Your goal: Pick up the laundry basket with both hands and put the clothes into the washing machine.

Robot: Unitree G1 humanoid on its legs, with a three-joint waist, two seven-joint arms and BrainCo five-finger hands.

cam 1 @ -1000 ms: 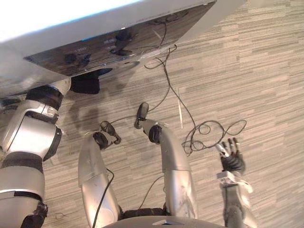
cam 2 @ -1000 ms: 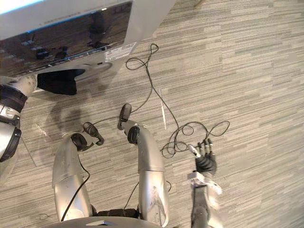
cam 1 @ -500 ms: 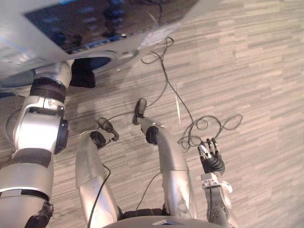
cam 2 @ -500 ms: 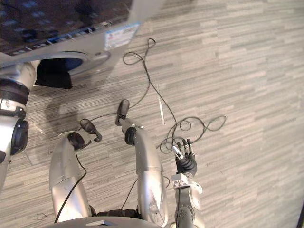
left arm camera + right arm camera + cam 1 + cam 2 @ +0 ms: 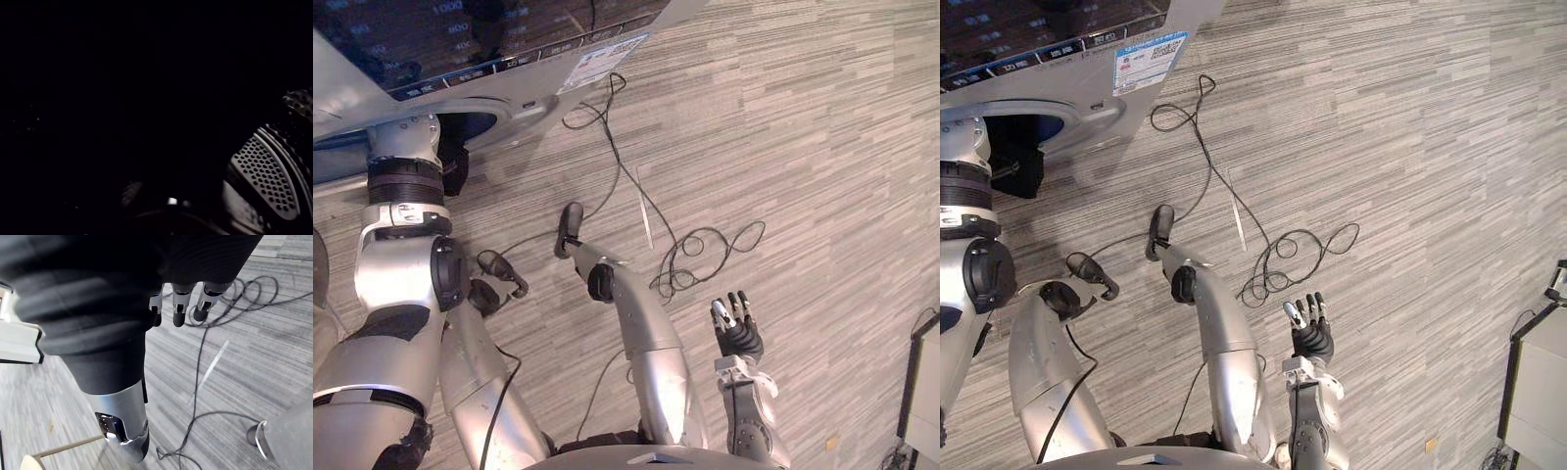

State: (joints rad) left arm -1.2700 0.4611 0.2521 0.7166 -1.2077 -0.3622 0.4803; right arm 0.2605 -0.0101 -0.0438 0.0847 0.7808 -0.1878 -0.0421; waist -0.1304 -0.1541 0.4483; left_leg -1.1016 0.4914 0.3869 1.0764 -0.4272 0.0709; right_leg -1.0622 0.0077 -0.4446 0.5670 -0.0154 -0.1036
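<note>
**Condition at this moment**

A dark mass [image 5: 1023, 171] hung at the lower lip of the round opening in the grey front-loading washing machine [image 5: 543, 73]. It read as a garment, but this could not be confirmed. It lay just beside the silver left forearm [image 5: 403, 142], which ran into the opening.

The left wrist view showed the perforated metal drum [image 5: 264, 176], so the left hand was judged to be inside it. That hand was opening, but whether cloth was still caught on it could not be told.

The right hand [image 5: 736, 328] hung well apart from the machine, above the grey striped carpet floor [image 5: 822, 147]. Its fingers [image 5: 178, 316] were straight and it held nothing.

**Likely faults and causes**

1. Garment lost to the floor. If the dark mass was cloth, it sat only partly inside. A withdrawing forearm rubbing against it could drag it over the lip.
2. Cloth pulled back out. Release inside the drum could not be verified, and cloth caught on the left hand would come out with it.
3. Contact with the rim. The forearm lay close to the edge of the opening, so an angled withdrawal could strike it.
4. No backup. The right hand was too far off to push cloth in or catch a fall.
</note>
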